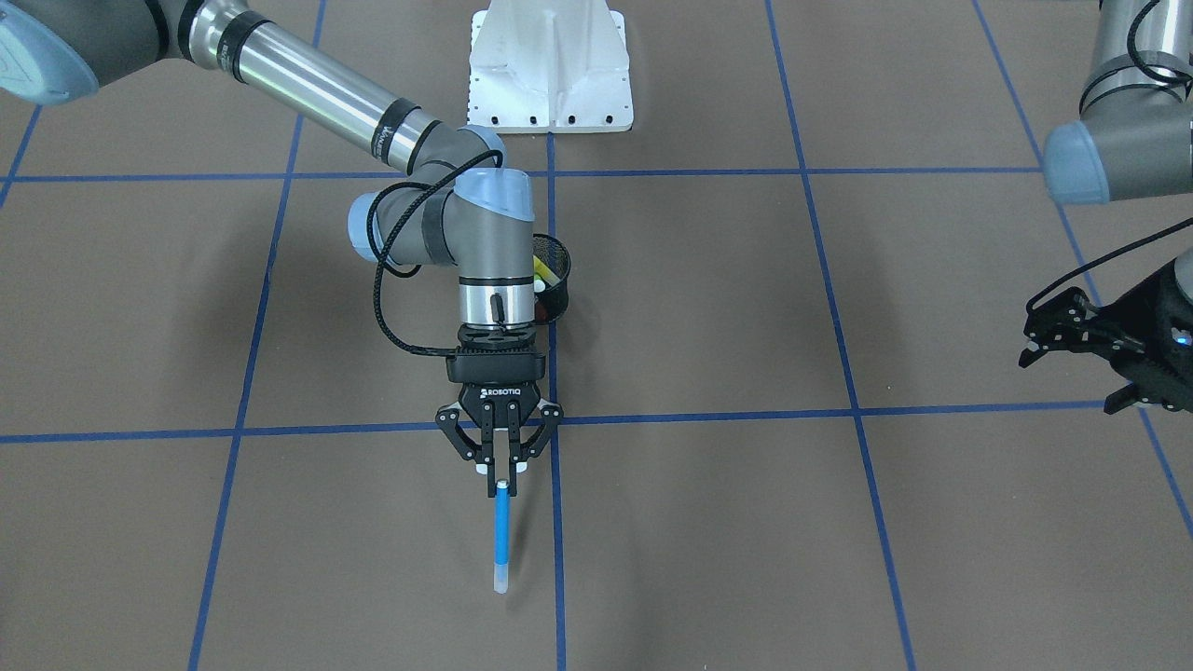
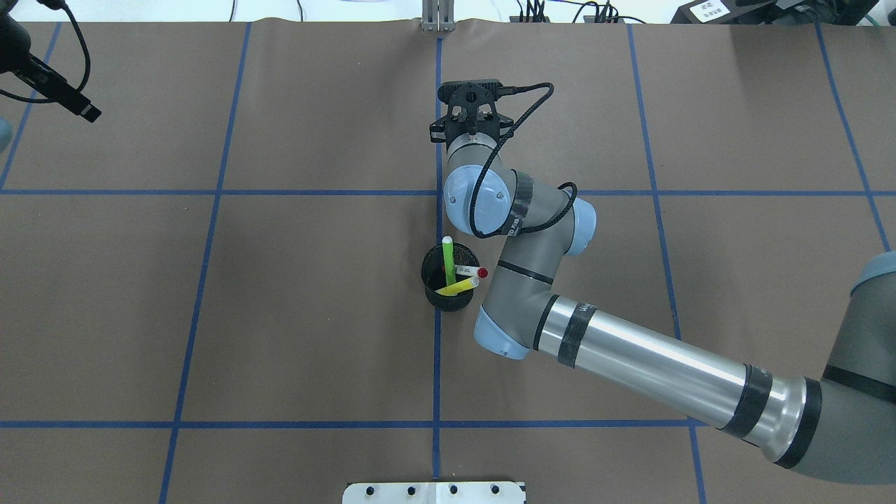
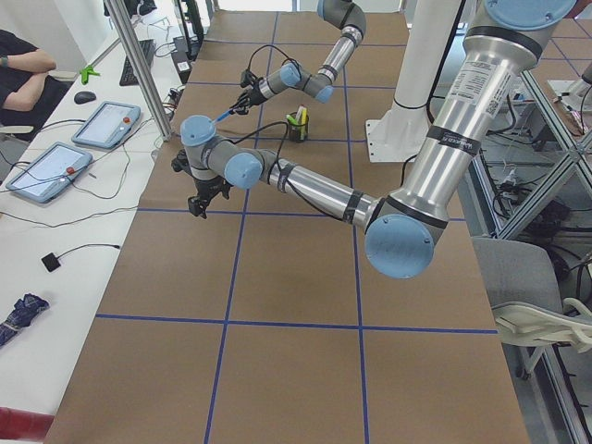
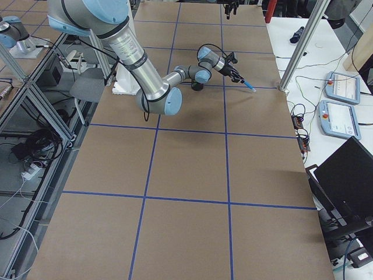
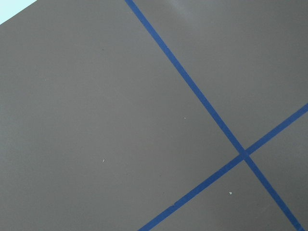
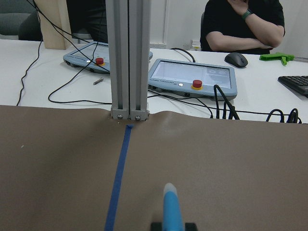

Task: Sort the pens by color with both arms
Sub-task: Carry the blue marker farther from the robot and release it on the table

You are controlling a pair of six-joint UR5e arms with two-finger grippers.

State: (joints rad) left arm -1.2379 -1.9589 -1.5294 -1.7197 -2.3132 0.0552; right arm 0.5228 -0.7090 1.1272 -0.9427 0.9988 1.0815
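My right gripper (image 1: pixel 501 472) is shut on one end of a blue pen (image 1: pixel 501 533) with a pale cap. The pen sticks out past the fingertips, above the table and away from the robot's base. The right wrist view shows this blue pen (image 6: pixel 172 211) pointing at the table's far edge. Behind the right wrist stands a black mesh cup (image 2: pixel 448 288) holding a light green pen (image 2: pixel 448 257), a yellow pen (image 2: pixel 458 285) and a white pen with a red end (image 2: pixel 473 271). My left gripper (image 1: pixel 1033 334) hovers open and empty far off to the side, over bare table.
Blue tape lines (image 5: pixel 207 103) divide the brown table into squares. The white pedestal base (image 1: pixel 550 75) stands at the robot's side. An aluminium post (image 6: pixel 127 57), control panels (image 6: pixel 192 79) and a seated person (image 6: pixel 240 24) are beyond the far edge.
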